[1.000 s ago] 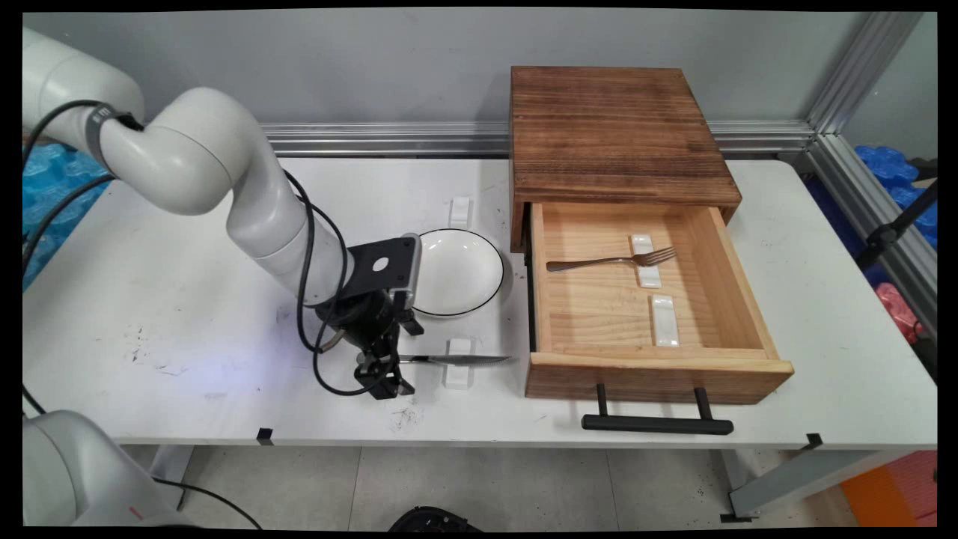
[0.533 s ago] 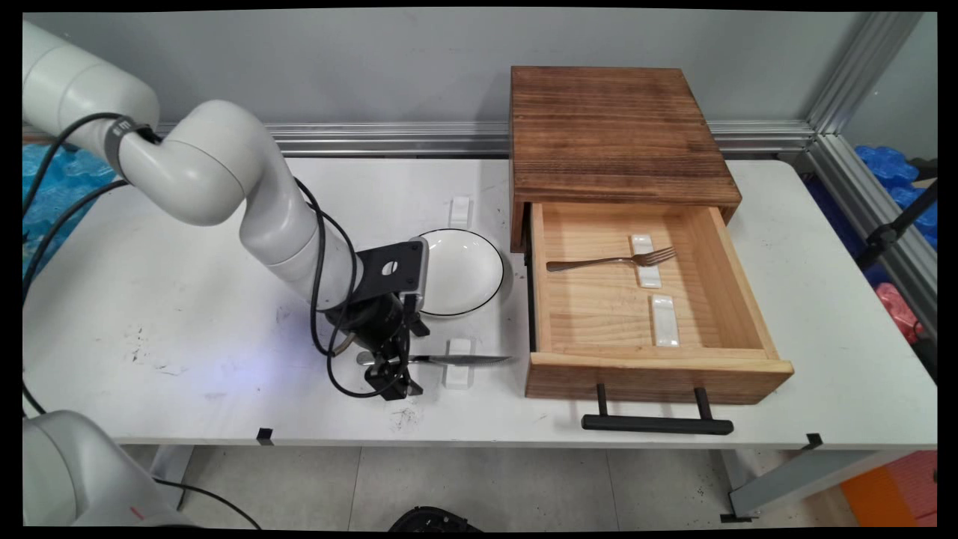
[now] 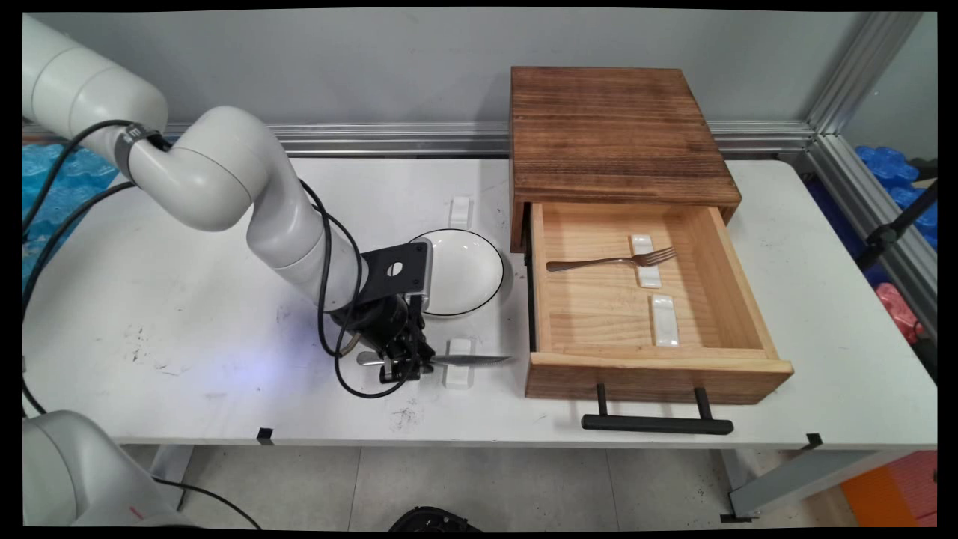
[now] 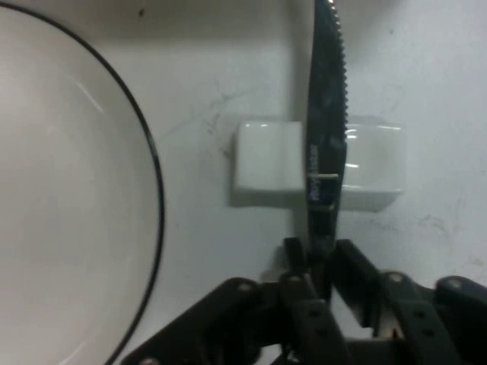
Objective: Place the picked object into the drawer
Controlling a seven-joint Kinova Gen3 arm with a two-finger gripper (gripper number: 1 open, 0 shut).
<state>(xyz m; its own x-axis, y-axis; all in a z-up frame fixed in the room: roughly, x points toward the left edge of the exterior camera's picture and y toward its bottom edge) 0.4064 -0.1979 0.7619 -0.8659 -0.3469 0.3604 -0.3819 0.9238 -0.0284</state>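
A steel knife (image 3: 449,360) lies across a small white rest (image 3: 458,362) on the table, blade pointing right toward the drawer. My gripper (image 3: 404,366) is down at the knife's handle, fingers closed on it. In the hand view the knife (image 4: 326,137) runs up from between the fingertips (image 4: 298,262) and crosses the white rest (image 4: 266,163). A white plate (image 3: 460,271) with a black rim sits just behind the gripper; the same plate (image 4: 68,198) fills the left of the hand view.
A wooden cabinet (image 3: 614,135) stands at the back right with its drawer (image 3: 644,370) pulled open. Inside lie a fork (image 3: 610,260) on a white rest (image 3: 645,260) and a second white rest (image 3: 664,320). Another white rest (image 3: 460,212) lies behind the plate.
The gripper has moved right along the knife's handle and its fingers have come together on it. The knife itself has stayed on its rest.
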